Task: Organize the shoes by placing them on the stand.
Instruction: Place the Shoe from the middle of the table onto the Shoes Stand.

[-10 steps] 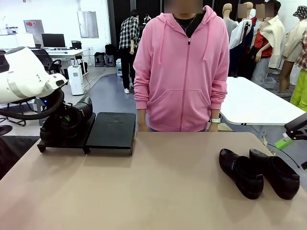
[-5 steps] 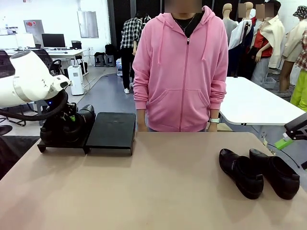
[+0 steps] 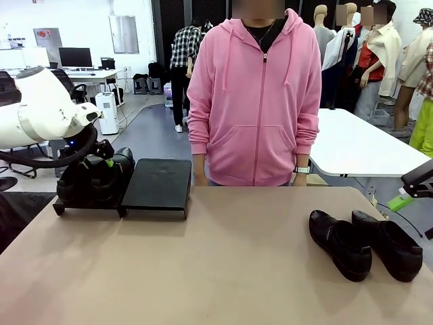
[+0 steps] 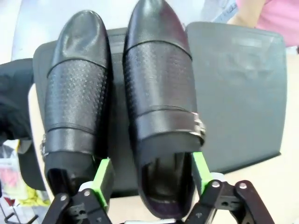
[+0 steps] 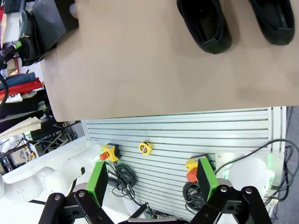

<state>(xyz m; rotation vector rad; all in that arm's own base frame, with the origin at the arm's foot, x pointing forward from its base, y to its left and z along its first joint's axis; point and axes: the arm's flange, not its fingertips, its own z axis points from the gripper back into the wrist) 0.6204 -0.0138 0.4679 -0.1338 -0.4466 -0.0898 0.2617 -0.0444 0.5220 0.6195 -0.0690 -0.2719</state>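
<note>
Ok, left gripper point(image 4: 152, 171) spread around heel of shoe point(image 4: 159, 93) on stand point(image 3: 159, 183), upper left. Remaining two shoes point(image 3: 339, 244) lie lower right, toes toward frame top; I'd send the nearer right gripper point(image 5: 152, 179), also spread.

The right hand point(image 5: 152, 182) hangs with its green-padded fingers point(image 5: 98, 182) spread wide and nothing between them. Beyond them lies a tan counter point(image 5: 140, 70) with two black shoes point(image 5: 205, 23) side by side at the picture's top right. The black stand point(image 5: 49, 16) sits at the top left. A grey slatted panel point(image 5: 187, 135) borders the counter's near edge.
</note>
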